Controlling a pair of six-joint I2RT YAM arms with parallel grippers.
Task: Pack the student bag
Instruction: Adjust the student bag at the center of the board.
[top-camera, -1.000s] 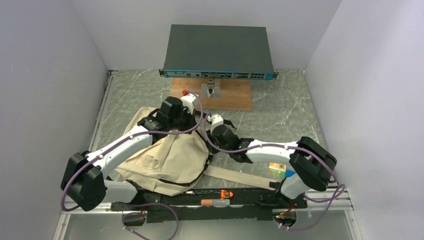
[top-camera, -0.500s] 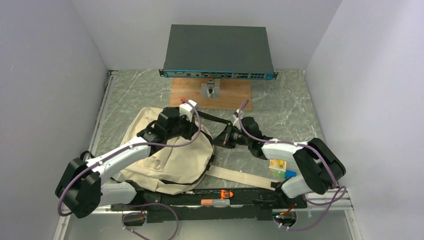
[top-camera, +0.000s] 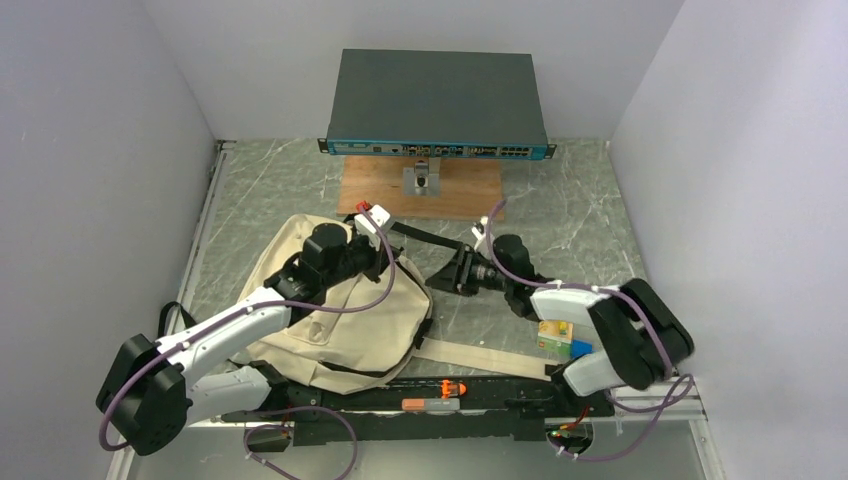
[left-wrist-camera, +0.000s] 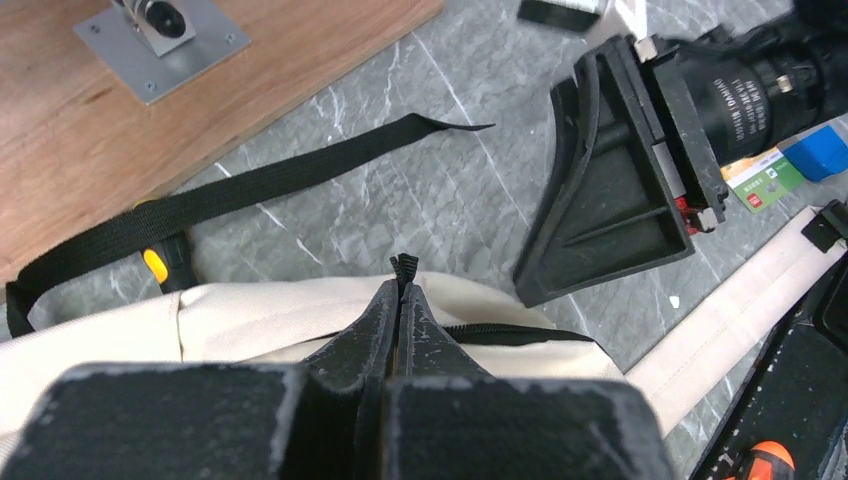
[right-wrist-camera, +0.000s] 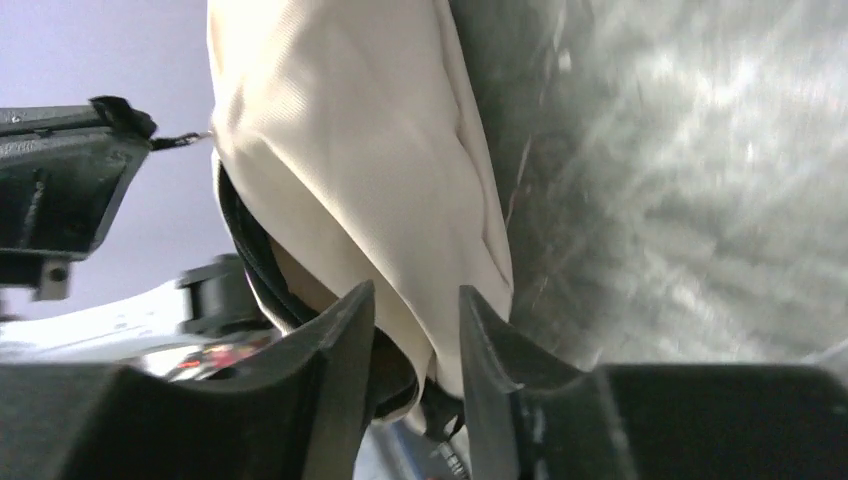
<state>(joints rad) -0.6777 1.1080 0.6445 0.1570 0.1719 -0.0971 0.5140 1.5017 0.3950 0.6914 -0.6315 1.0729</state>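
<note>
The student bag (top-camera: 340, 320) is a beige canvas backpack with black zippers, lying left of centre. My left gripper (top-camera: 393, 265) is at the bag's far right corner. In the left wrist view it (left-wrist-camera: 404, 285) is shut on the black zipper pull (left-wrist-camera: 404, 266), with the bag (left-wrist-camera: 270, 310) under it. My right gripper (top-camera: 440, 277) points left at the bag's right edge, close to the left gripper. In the right wrist view it (right-wrist-camera: 415, 300) is open, and the bag's edge (right-wrist-camera: 380, 180) hangs just ahead, in line with the gap between the fingers.
A network switch (top-camera: 437, 100) stands on a wooden board (top-camera: 470, 195) at the back. A black strap (top-camera: 432, 238) and a beige strap (top-camera: 480, 355) trail from the bag. A green-yellow card and a blue block (top-camera: 560, 338) lie by the right arm. An orange tool (top-camera: 452, 388) lies on the near rail.
My left gripper has risen a little, still pinching the zipper pull. My right gripper has turned to face the bag's edge.
</note>
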